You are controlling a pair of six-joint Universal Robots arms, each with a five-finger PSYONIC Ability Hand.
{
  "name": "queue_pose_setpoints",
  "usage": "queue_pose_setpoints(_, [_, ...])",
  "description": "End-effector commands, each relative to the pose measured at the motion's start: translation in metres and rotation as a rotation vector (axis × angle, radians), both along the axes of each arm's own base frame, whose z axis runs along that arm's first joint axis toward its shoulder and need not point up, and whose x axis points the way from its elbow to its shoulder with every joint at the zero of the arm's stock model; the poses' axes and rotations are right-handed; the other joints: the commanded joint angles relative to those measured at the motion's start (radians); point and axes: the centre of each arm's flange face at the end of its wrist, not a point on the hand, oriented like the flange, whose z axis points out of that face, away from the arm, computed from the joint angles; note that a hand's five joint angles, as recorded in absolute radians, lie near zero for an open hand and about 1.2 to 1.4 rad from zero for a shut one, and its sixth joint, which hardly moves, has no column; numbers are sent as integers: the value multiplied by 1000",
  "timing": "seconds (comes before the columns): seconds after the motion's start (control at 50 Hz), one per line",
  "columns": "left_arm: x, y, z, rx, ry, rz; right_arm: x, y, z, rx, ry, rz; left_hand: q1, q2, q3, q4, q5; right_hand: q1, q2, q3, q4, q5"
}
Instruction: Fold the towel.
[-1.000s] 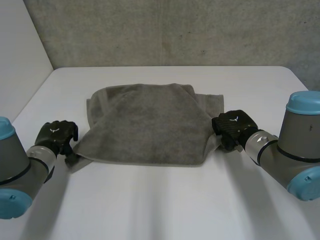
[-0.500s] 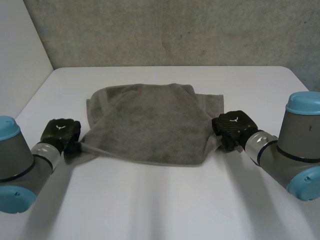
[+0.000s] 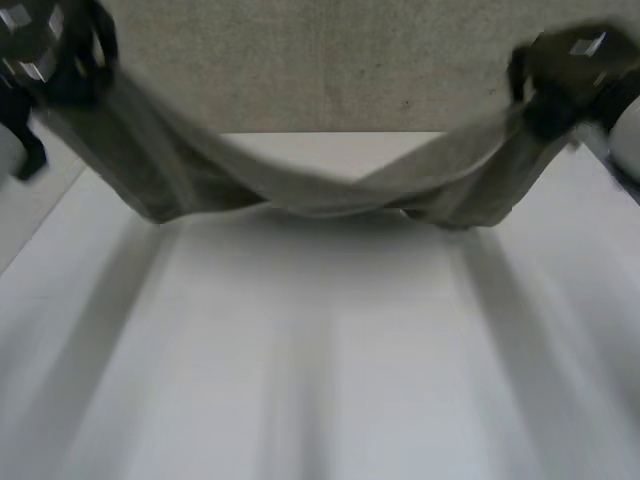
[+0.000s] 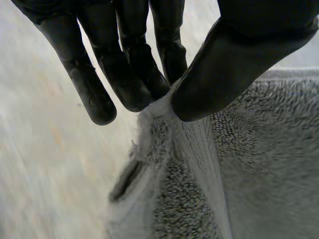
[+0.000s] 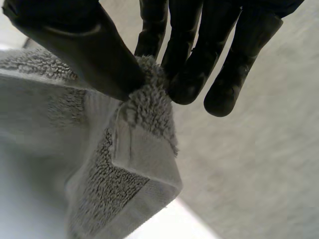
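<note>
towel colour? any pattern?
The towel is plain grey terry, no pattern; the left wrist view shows it best.

**Black left robot hand [image 4: 234, 69] pinches grey terry-cloth towel [image 4: 259, 164]**

At the centre of the frame, the thumb presses the towel's hemmed edge against the fingertips [image 4: 149, 92]. From the pinch the looped cloth hangs away beyond the fingertips, its hem bunched and folded just beneath them.

I have my left hand [image 3: 50, 40] and right hand [image 3: 560, 70] high and wide apart, each pinching a towel [image 3: 300, 188] corner between thumb and straight fingers.
</note>
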Motion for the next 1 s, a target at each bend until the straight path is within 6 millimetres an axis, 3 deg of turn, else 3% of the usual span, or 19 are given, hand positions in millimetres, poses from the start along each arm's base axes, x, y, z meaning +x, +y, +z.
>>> queue_pose_setpoints(0.02, [2, 9, 48, -72, 47, -21, -20, 14, 72, -123, 0, -43, 121, 60, 62, 39, 107, 76, 83, 68, 59, 58])
queue_pose_setpoints(0.1, [1, -6, 30, -7, 35, -17, -22, -1, 60, -78, 65, -69, 121, 60, 62, 39, 107, 76, 83, 68, 59, 58])
queue_pose_setpoints(0.26, [-4, -61, -54, 255, 12, -1, 14, -35, -24, 74, 384, -88, 121, 60, 62, 39, 107, 76, 83, 68, 59, 58])
queue_pose_setpoints(0.34, [-8, -92, -84, 321, 7, 8, 29, -49, -41, 54, 404, -106, 121, 60, 62, 39, 107, 76, 83, 68, 59, 58])
queue_pose_setpoints(0.42, [-10, -113, -89, 304, 4, 31, 45, -79, -44, -84, 351, -141, 121, 60, 62, 39, 107, 76, 83, 68, 59, 58])
queue_pose_setpoints(0.46, [-14, -134, -75, 229, 20, 59, 47, -88, -37, -146, 324, -160, 121, 60, 62, 39, 107, 76, 83, 68, 59, 58])
queue_pose_setpoints(0.52, [-16, -142, -61, 174, 36, 74, 51, -103, -10, -304, 254, -208, 121, 60, 62, 39, 107, 76, 83, 68, 59, 58])
queue_pose_setpoints(0.54, [-17, -147, -41, 107, 59, 88, 51, -105, 10, -394, 208, -233, 121, 60, 62, 39, 107, 76, 83, 68, 59, 58])
queue_pose_setpoints(0.56, [-17, -150, -19, 35, 84, 98, 51, -106, 10, -395, 208, -233, 121, 60, 62, 39, 107, 76, 83, 68, 59, 58])
queue_pose_setpoints(0.58, [-17, -150, -18, 35, 84, 98, 51, -105, 32, -480, 163, -250, 121, 60, 62, 39, 107, 76, 83, 68, 59, 58])
queue_pose_setpoints(0.6, [-16, -149, 6, -38, 112, 108, 50, -102, 52, -558, 117, -260, 121, 60, 62, 39, 107, 76, 83, 68, 59, 58])
queue_pose_setpoints(0.62, [-14, -147, 29, -110, 136, 118, 50, -102, 52, -558, 117, -260, 121, 60, 62, 39, 107, 76, 83, 68, 59, 58])
queue_pose_setpoints(0.64, [-14, -147, 29, -111, 136, 118, 49, -98, 69, -617, 70, -265, 121, 60, 62, 39, 107, 76, 83, 68, 59, 58])
queue_pose_setpoints(0.72, [-16, -134, 77, -295, 192, 115, 43, -93, 86, -662, 10, -256, 121, 60, 62, 39, 107, 76, 83, 68, 59, 58])
queue_pose_setpoints(0.8, [-21, -130, 80, -319, 196, 100, 50, -95, 65, -595, 34, -172, 121, 60, 62, 39, 107, 76, 83, 68, 59, 58])
queue_pose_setpoints(0.9, [-23, -135, 40, -207, 163, 100, 52, -95, 30, -484, 87, -126, 121, 60, 62, 39, 107, 76, 83, 68, 59, 58])
queue_pose_setpoints(0.94, [-23, -137, -1, -97, 131, 103, 52, -94, 18, -445, 104, -113, 121, 60, 62, 39, 107, 76, 83, 68, 59, 58])
queue_pose_setpoints(0.96, [-23, -137, -1, -97, 131, 103, 52, -94, 4, -402, 123, -98, 121, 60, 62, 39, 107, 76, 83, 68, 59, 58])
queue_pose_setpoints(1.0, [-20, -138, -45, -3, 96, 91, 51, -95, -13, -354, 145, -82, 121, 60, 62, 39, 107, 76, 83, 68, 59, 58])
